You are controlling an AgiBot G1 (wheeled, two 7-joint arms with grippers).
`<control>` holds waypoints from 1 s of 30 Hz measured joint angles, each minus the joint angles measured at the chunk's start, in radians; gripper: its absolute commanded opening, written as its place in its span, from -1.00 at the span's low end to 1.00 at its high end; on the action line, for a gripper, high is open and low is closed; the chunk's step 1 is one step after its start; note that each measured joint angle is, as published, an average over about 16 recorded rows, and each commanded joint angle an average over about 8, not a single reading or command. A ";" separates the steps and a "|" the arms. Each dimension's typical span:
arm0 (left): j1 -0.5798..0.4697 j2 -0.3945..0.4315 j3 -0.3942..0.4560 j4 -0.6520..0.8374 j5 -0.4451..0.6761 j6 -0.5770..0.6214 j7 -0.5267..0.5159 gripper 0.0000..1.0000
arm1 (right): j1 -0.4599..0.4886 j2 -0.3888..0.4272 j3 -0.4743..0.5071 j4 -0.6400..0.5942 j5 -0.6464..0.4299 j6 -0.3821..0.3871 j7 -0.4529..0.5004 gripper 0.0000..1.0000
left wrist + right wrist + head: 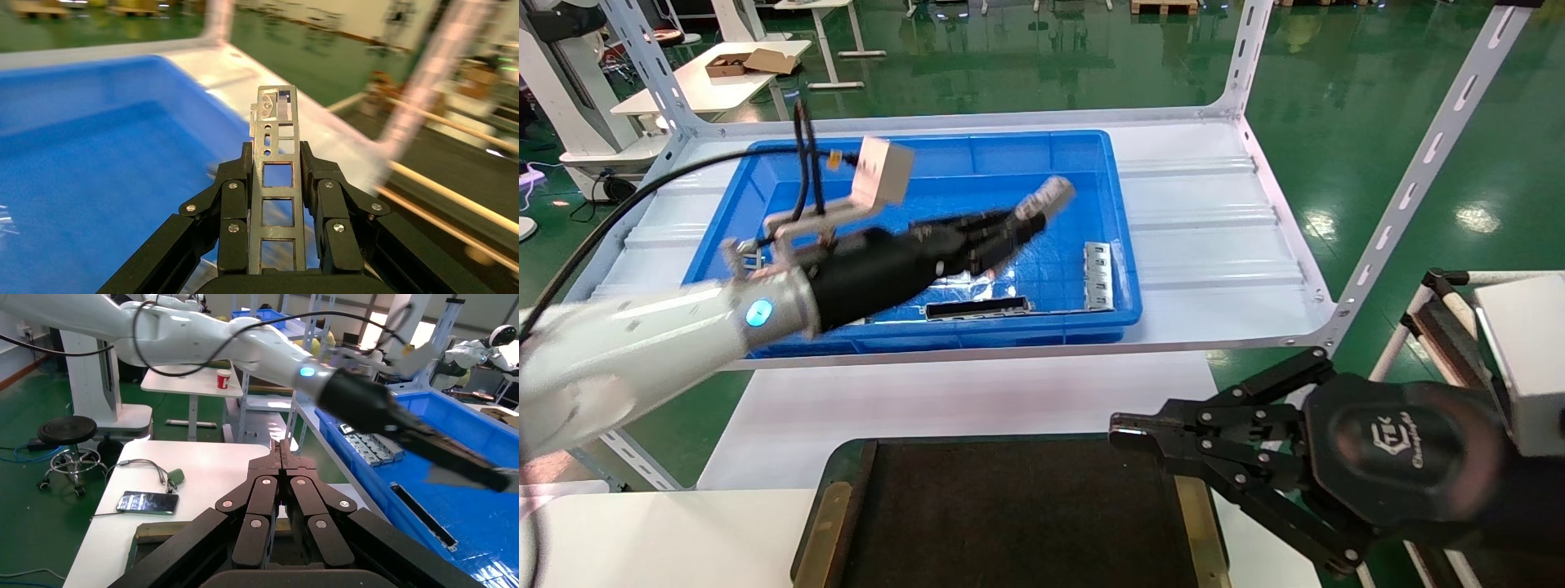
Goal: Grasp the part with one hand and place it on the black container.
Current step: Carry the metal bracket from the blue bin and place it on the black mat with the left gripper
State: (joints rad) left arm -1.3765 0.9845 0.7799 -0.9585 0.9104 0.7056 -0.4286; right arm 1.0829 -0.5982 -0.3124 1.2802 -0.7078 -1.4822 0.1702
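Now my left gripper point(278, 177) is clamped on the part point(1046, 198), aloft over the blue bin point(944, 155). I should swing it toward six o'clock, level over the black container point(1009, 514), lowering before release. My right gripper point(281, 459), fingers together, idles at four o'clock.

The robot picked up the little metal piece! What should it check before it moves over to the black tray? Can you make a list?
1. Part clamped between the left gripper fingers: ok.
2. Part lifted above the blue bin: ok.
3. Black container surface bare for landing: ok.
4. Right gripper out of the way: not ok, it hangs shut at the container's far right corner.
5. Part sitting straight in the grip: ok.
6. Grip firm enough for the swing: cannot tell.
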 measured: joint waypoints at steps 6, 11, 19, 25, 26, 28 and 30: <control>0.128 -0.120 -0.012 -0.227 -0.049 0.013 -0.033 -1.00 | 0.000 0.000 0.000 0.000 0.000 0.000 0.000 -1.00; 0.234 -0.181 -0.009 -0.346 -0.075 -0.001 -0.048 -1.00 | 0.000 0.000 0.000 0.000 0.000 0.000 0.000 -1.00; 0.382 -0.194 0.020 -0.395 -0.085 -0.065 -0.049 -1.00 | 0.000 0.000 -0.001 0.000 0.000 0.000 0.000 -1.00; 0.476 -0.161 0.062 -0.392 -0.060 -0.177 -0.062 -1.00 | 0.000 0.000 -0.001 0.000 0.001 0.000 0.000 -1.00; 0.490 -0.152 0.070 -0.391 -0.053 -0.203 -0.066 -1.00 | 0.000 0.000 -0.001 0.000 0.001 0.000 0.000 -1.00; 0.515 -0.133 0.089 -0.387 -0.038 -0.260 -0.076 -1.00 | 0.000 0.000 -0.001 0.000 0.001 0.000 -0.001 -1.00; 0.536 -0.112 0.110 -0.381 -0.023 -0.325 -0.088 -1.00 | 0.000 0.000 -0.001 0.000 0.001 0.000 -0.001 -1.00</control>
State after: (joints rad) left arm -0.8402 0.8728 0.8896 -1.3397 0.8875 0.3810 -0.5162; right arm 1.0832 -0.5978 -0.3136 1.2802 -0.7070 -1.4817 0.1696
